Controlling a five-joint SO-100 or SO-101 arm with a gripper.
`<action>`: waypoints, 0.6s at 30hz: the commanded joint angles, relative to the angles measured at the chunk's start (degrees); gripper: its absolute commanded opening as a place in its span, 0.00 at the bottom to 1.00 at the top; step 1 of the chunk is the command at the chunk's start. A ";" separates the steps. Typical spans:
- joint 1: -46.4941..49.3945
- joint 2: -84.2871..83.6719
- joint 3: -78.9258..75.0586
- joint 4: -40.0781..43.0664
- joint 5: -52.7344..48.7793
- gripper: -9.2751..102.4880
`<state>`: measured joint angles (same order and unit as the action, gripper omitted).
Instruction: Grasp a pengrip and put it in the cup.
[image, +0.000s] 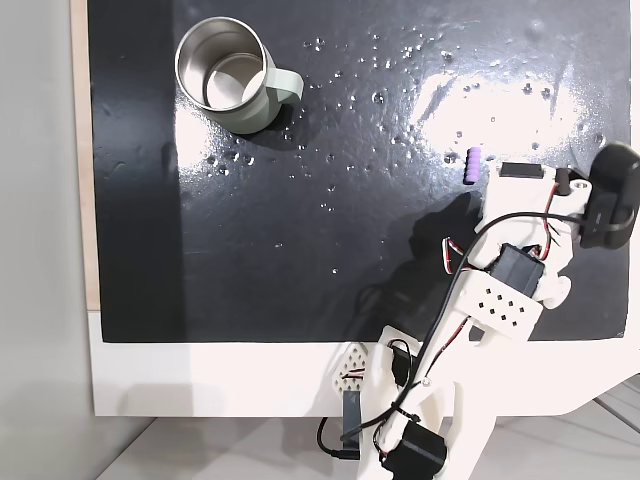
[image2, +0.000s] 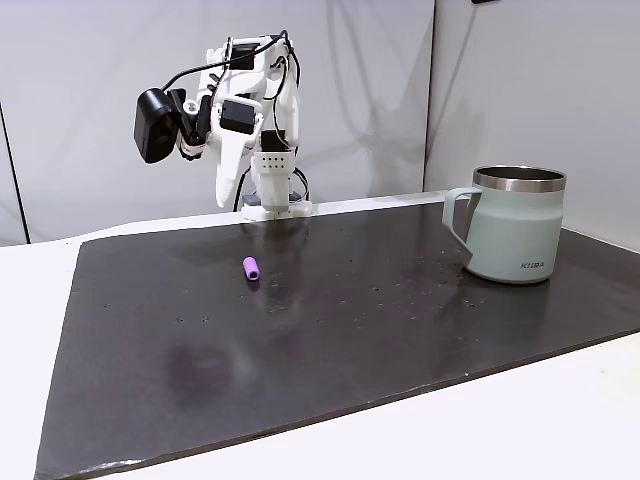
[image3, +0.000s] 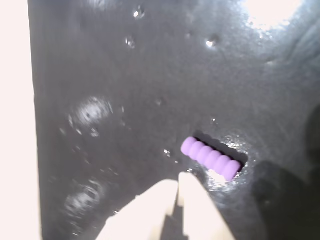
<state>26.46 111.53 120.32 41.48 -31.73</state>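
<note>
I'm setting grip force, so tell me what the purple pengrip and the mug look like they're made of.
The pengrip looks like soft rubber or silicone: matte purple with rounded ribs. The mug seems to be stainless steel inside, going by its shiny reflective lining and rim, with a smooth pale green coating outside, probably paint or powder coat.

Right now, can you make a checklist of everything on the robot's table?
Surface: black mat on a white table, shiny, dotted with small dents.
Job's things: purple pengrip lying on its side on the mat, untouched; cup upright, apart from it, inside looks empty.
Clutter: nothing seen.
Grippers: gripper above the mat, close to the pengrip; fingers together, holding nothing.
Cables: red, white and black wires along the arm.
Surroundings: pale walls behind the table.
</note>
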 joint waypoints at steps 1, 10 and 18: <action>-1.14 -0.53 -4.13 0.00 -7.29 0.10; -2.11 -9.05 -11.78 5.80 -21.88 0.21; -3.87 -12.83 -12.22 6.15 -37.44 0.25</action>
<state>23.55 98.88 111.80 47.46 -64.51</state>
